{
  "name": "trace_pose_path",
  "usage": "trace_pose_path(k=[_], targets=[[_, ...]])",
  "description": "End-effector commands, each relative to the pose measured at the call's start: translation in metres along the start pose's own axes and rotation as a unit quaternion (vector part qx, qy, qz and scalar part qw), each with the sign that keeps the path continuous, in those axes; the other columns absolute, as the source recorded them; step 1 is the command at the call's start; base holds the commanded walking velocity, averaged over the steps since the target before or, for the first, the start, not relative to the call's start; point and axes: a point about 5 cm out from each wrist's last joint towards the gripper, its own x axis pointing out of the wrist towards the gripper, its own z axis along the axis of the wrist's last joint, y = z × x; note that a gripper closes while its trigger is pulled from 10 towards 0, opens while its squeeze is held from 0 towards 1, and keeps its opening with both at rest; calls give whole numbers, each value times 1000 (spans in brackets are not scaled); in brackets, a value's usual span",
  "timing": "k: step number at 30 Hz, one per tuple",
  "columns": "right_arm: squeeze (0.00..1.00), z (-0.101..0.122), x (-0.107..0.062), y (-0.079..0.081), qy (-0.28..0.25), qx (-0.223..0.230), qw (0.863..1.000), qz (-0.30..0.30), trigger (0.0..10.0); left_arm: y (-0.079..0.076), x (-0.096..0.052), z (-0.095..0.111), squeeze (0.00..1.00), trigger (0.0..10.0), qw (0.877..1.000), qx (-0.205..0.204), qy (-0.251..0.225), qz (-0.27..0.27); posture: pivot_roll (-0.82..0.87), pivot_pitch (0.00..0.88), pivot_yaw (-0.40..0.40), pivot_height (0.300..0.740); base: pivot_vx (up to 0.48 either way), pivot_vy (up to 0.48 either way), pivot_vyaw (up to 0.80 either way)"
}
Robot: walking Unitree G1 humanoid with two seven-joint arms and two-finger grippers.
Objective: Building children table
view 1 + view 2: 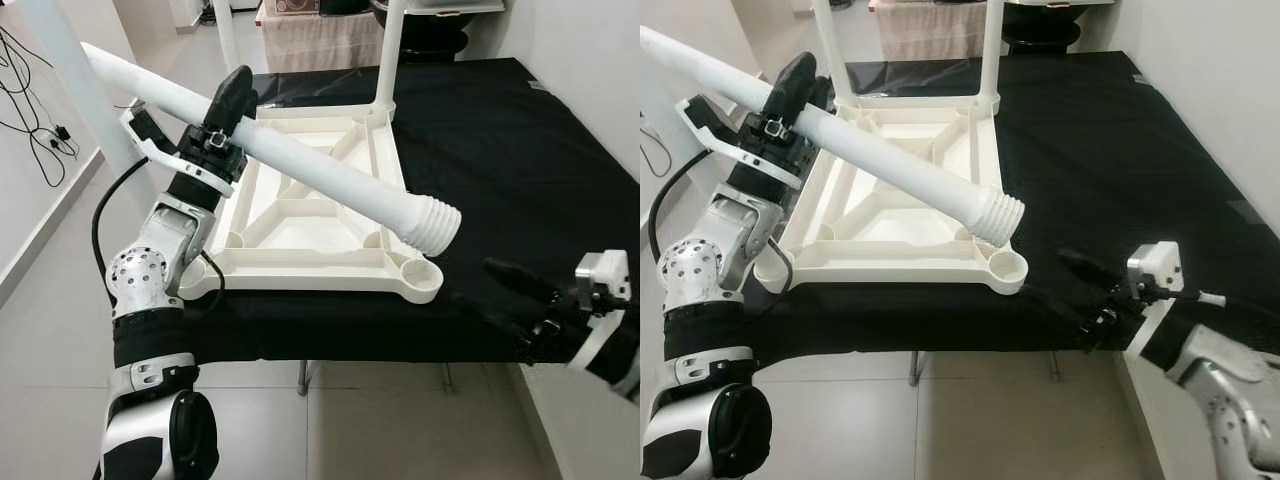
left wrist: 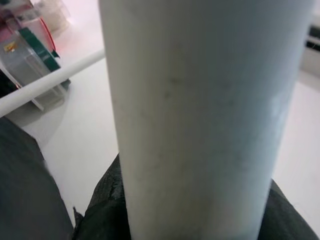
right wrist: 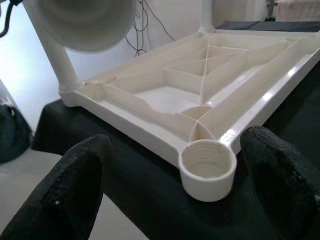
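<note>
A white table top [image 1: 300,215] lies upside down on the black cloth. White legs stand in its far right corner [image 1: 388,50], its far left corner [image 1: 226,35] and its near left corner [image 3: 55,60]. My left gripper [image 1: 228,108] is shut around a fourth white leg [image 1: 320,170], held slanted over the top. The leg's threaded end [image 1: 440,225] hangs well above the table top, nearer me than the empty near right socket [image 1: 425,275]. My right gripper [image 1: 472,282] is open, low at the table's front right edge, with its fingers [image 3: 75,175] pointing at that socket [image 3: 207,172].
The black-covered table [image 1: 500,150] runs to the wall on the right. Bare tiled floor [image 1: 400,430] lies in front. Black cables [image 1: 40,130] trail along the left wall. A cloth-draped piece of furniture [image 1: 320,40] stands behind the table.
</note>
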Motion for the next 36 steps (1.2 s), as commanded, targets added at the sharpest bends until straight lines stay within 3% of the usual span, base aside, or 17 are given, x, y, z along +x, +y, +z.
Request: trace_pose_path(k=[1, 2, 3, 6, 8, 9, 14, 16, 19, 20, 21, 22, 23, 26, 28, 31, 36], targets=[[0, 16, 3, 2, -8, -41, 999, 13, 10000, -5, 1, -6, 0, 0, 999, 41, 24, -11, -116, 146, 42, 740, 0, 0, 0], [0, 32, 4, 5, -22, -59, 998, 31, 10000, -5, 2, -17, 0, 0, 996, 73, 53, -11, -117, 144, 42, 740, 0, 0, 0], [0, 32, 4, 5, -22, -59, 998, 31, 10000, -5, 2, -17, 0, 0, 996, 73, 53, -11, -117, 144, 42, 740, 0, 0, 0], [0, 56, 2, 11, -30, -92, 992, 78, 10000, -6, 3, -38, 0, 0, 987, 122, 100, -17, -117, 140, 46, 740, 0, 0, 0], [0, 56, 2, 11, -30, -92, 992, 78, 10000, -6, 3, -38, 0, 0, 987, 122, 100, -17, -117, 140, 46, 740, 0, 0, 0], [0, 62, -1, 14, -5, -112, 988, 106, 10000, -7, 3, -50, 0, 0, 978, 162, 129, -24, -117, 138, 44, 740, 0, 0, 0], [0, 62, 0, 17, 15, -114, 985, 130, 10000, -10, 2, -61, 0, 0, 967, 200, 156, -36, -117, 136, 43, 740, 0, 0, 0], [0, 59, 5, 24, 21, -106, 981, 159, 10000, -11, 0, -68, 0, 0, 956, 228, 179, -49, -115, 139, 45, 740, 0, 0, 0], [0, 57, 8, 28, 22, -103, 979, 174, 10000, -12, -1, -73, 0, 0, 951, 237, 192, -60, -114, 140, 46, 740, 0, 0, 0], [0, 55, 11, 31, 20, -100, 977, 187, 10000, -14, -2, -78, 0, 0, 943, 250, 207, -73, -114, 140, 46, 740, 0, 0, 0], [0, 55, 11, 31, 20, -100, 977, 187, 10000, -14, -2, -78, 0, 0, 943, 250, 207, -73, -114, 140, 46, 740, 0, 0, 0], [0, 55, 16, 36, 16, -94, 974, 205, 10000, -16, -3, -83, 0, 0, 933, 266, 226, -92, -113, 141, 46, 740, 0, 0, 0], [0, 55, 16, 36, 16, -94, 974, 205, 10000, -16, -3, -83, 0, 0, 933, 266, 226, -92, -113, 141, 46, 740, 0, 0, 0], [0, 40, 43, 50, 33, -80, 967, 240, 10000, -26, -3, -98, 0, 0, 912, 277, 259, -155, -115, 142, 46, 740, 0, 0, 0], [0, 35, 50, 52, 43, -82, 967, 238, 10000, -29, -2, -99, 0, 0, 910, 274, 261, -169, -115, 142, 46, 740, 0, 0, 0], [0, 25, 62, 46, 62, -90, 972, 208, 10000, -37, 1, -101, 0, 0, 903, 273, 264, -198, -106, 141, 43, 740, 0, 0, 0], [0, 20, 67, 37, 69, -80, 978, 178, 10000, -48, 3, -99, 0, 0, 892, 270, 270, -243, -109, 145, 43, 740, 0, 0, 0]])
